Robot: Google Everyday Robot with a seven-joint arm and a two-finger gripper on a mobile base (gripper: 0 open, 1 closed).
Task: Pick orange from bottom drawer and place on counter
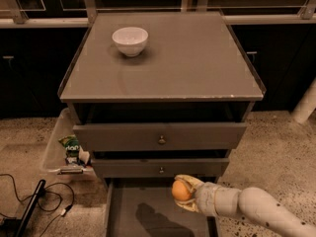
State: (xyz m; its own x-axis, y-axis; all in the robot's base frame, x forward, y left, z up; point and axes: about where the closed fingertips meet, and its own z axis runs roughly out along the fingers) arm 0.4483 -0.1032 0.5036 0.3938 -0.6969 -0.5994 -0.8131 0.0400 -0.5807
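Orange (pixel 180 190), just one, is clamped in the jaws of the gripper (pixel 184 193) just over the open bottom drawer (pixel 127 212), near right. One white bowl (pixel 130 40) stands far left on the bench (pixel 192 58). One clear bin (pixel 51 148) holds a green packet (pixel 71 144).

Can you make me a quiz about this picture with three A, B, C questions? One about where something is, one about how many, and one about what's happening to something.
1. Where is the bowl?
A on the floor
B on a chair
C on the counter

2. How many knobs can you see?
A one
B two
C four

3. The orange is
A held in the gripper, over the open bottom drawer
B lying in the bowl
C cut in half

Answers:
1. C: the bowl stands on the flat grey top.
2. B: one knob sits on each of the two upper drawer fronts.
3. A: the gripper is closed round the orange, with a shadow on the drawer floor below.
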